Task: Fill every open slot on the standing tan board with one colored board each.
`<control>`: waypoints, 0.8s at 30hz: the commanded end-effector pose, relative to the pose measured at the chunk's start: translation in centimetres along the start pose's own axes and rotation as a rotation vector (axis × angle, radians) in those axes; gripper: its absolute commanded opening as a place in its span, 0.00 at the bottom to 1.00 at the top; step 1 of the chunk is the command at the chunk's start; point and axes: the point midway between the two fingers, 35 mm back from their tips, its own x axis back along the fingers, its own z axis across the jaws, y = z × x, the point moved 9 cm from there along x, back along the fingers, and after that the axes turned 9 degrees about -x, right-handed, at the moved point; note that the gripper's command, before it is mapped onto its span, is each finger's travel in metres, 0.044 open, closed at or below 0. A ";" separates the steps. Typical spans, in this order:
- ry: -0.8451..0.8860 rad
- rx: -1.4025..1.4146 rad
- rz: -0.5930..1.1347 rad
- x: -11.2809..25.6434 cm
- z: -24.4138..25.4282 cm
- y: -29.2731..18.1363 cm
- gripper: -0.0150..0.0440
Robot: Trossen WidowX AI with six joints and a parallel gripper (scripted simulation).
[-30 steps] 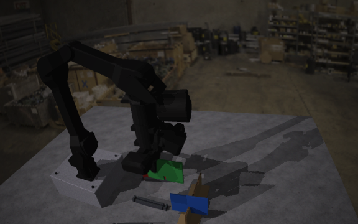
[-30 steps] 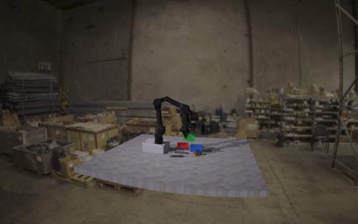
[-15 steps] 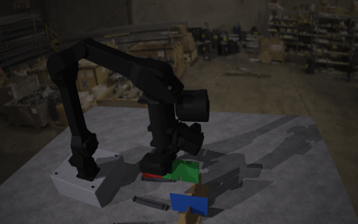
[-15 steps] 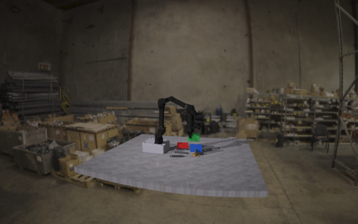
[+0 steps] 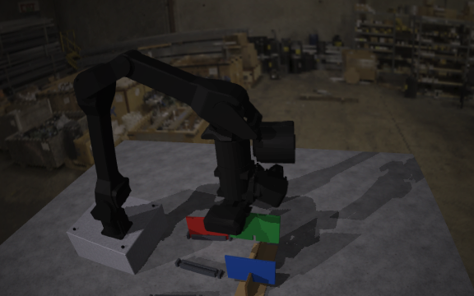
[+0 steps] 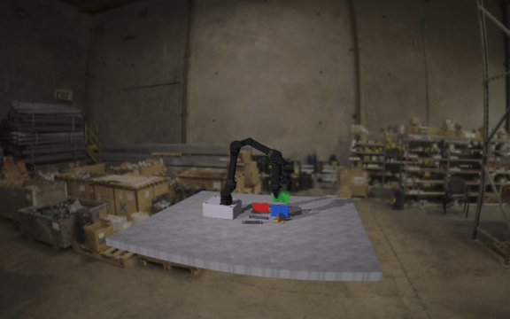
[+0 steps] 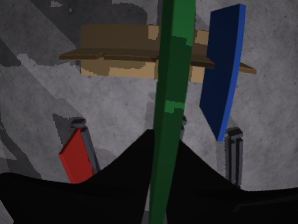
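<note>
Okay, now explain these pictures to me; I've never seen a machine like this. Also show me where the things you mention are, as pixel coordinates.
The machine is one black robot arm (image 5: 164, 82) (image 6: 232, 168) on a pale block (image 5: 103, 255) (image 6: 217, 210), ending in a gripper (image 7: 157, 137), a two-fingered hand.

The top picture looks down at an angle from nearby; the exterior one stands farther back, showing the whole table (image 5: 197, 160) (image 6: 248, 248). The wrist picture looks past the fingers.

The gripper is shut on a green board (image 5: 267, 228) (image 6: 282, 198) (image 7: 175, 65), held upright. A blue board (image 5: 251, 269) (image 6: 279, 211) (image 7: 222, 70) stands crosswise on a tan board (image 5: 267, 250) (image 6: 279, 221) (image 7: 115, 37). A red board (image 5: 195, 226) (image 6: 260, 206) (image 7: 76, 157) stands in a dark holder (image 5: 207, 237) (image 7: 90, 150); other holders lie nearby.
</note>
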 end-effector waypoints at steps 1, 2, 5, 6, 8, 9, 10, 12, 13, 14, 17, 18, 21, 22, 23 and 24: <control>-0.003 0.005 -0.003 -0.8 0.1 0.3 0.25; -0.003 0.005 -0.003 -1.1 0.1 0.3 0.25; -0.003 0.005 -0.003 -1.9 0.1 0.3 0.25; -0.003 0.005 -0.003 -2.1 0.1 0.3 0.25; -0.003 0.005 -0.002 -2.7 0.1 0.3 0.25; -0.003 0.005 -0.002 -2.9 0.1 0.3 0.25; -0.003 0.005 -0.002 -3.0 0.1 0.2 0.25; -0.003 0.005 -0.002 -3.0 0.1 0.2 0.25; -0.003 0.005 -0.002 -3.0 0.1 0.2 0.25; -0.003 0.005 -0.002 -3.0 0.1 0.2 0.25; -0.003 0.005 -0.002 -3.1 0.1 0.2 0.25; -0.003 0.005 -0.002 -3.1 0.1 0.2 0.25; -0.003 0.005 -0.002 -3.3 0.1 0.2 0.25; -0.003 0.005 -0.002 -3.4 0.1 0.2 0.25; -0.003 0.005 -0.002 -3.4 0.1 0.2 0.25; -0.003 0.005 -0.002 -3.5 0.1 0.2 0.25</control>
